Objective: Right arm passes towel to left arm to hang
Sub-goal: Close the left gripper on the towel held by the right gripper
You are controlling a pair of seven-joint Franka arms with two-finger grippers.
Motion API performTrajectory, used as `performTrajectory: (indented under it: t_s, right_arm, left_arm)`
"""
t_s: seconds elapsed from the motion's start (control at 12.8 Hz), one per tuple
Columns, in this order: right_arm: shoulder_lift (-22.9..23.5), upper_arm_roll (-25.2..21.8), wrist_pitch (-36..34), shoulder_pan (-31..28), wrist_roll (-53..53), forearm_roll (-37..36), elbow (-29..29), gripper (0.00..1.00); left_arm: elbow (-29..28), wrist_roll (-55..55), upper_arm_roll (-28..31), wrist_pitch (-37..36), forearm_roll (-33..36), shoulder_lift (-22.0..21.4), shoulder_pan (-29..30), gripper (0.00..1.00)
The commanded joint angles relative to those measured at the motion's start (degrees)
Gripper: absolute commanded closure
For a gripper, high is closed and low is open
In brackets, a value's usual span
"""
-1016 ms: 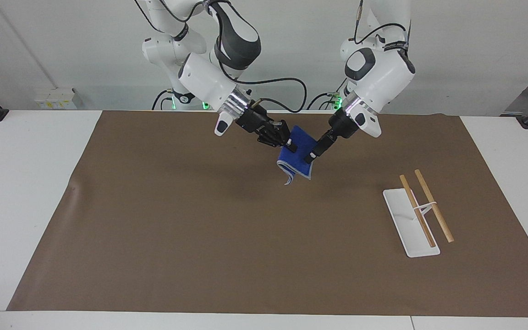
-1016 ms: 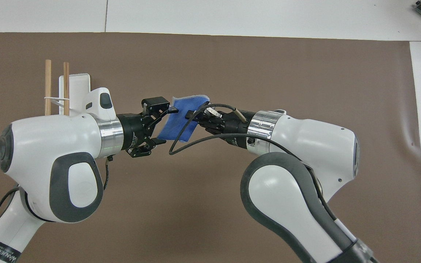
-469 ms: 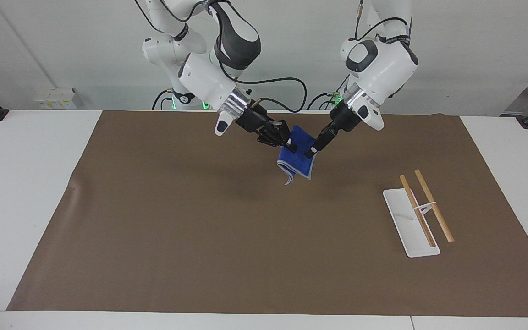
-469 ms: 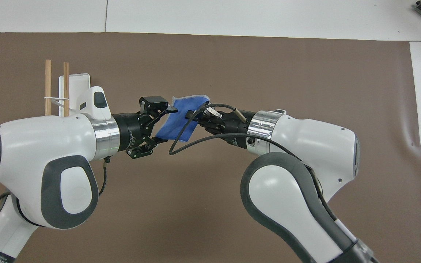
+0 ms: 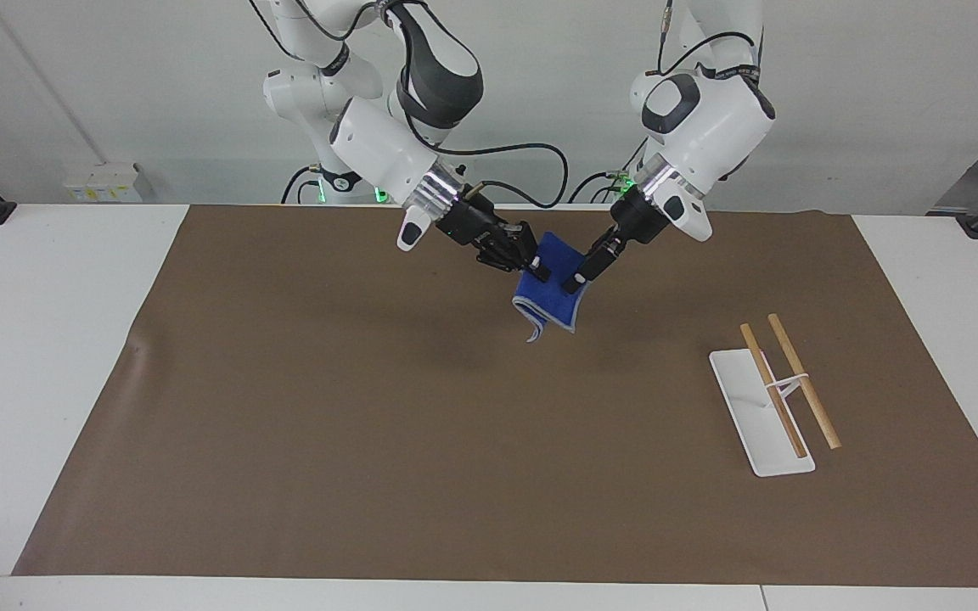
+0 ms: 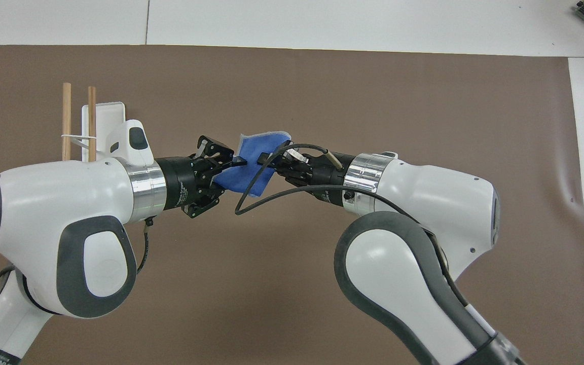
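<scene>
My left gripper (image 5: pixel 578 281) is still narrowing its fingers onto the towel (image 5: pixel 553 288), which for now they only straddle. My right gripper (image 5: pixel 537 271) keeps its clamp on the towel's other edge. The towel hangs between us above the brown mat (image 5: pixel 370 424), well apart from the rack (image 5: pixel 765 407). Handover looks nearly ready: next my right should let go.
</scene>
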Motion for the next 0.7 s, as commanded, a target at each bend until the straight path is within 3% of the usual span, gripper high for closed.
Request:
performTrajectory:
  t_s: [0.0,0.31,0.39,0.47,0.55,0.62]
  right_arm:
    - [-1.0,0.0,-1.6,-0.7,0.3,0.6,-0.6,1.0]
    - [-1.3,-0.1,-2.4,-1.0,0.4,0.6,-0.9,1.0]
    - [-1.8,-0.2,-2.6,-1.1,0.5,0.6,-1.7,0.88]
    - [-2.3,-0.3,-2.5,-1.6,0.8,0.6,-3.0,0.49]
    - [-2.7,-0.3,-2.5,-2.5,0.9,0.0,-4.0,0.21]
    - [-3.1,-0.3,-2.5,-2.9,0.9,-1.2,-4.7,0.16]
  left_arm:
    - [-0.8,2.0,0.2,-1.3,-0.5,-1.5,0.3,1.0]
    - [-0.8,6.4,0.3,-1.1,-0.4,-1.4,1.0,1.0]
    - [-0.8,7.9,0.4,-0.8,-0.4,-1.4,1.2,1.0]
    - [-0.8,9.0,0.3,-0.7,-0.4,-1.4,2.1,1.0]
    - [-0.8,10.2,0.4,-0.5,-0.3,-1.2,2.5,1.0]
    - [-0.9,11.8,0.3,0.1,-0.3,-1.0,3.7,1.0]
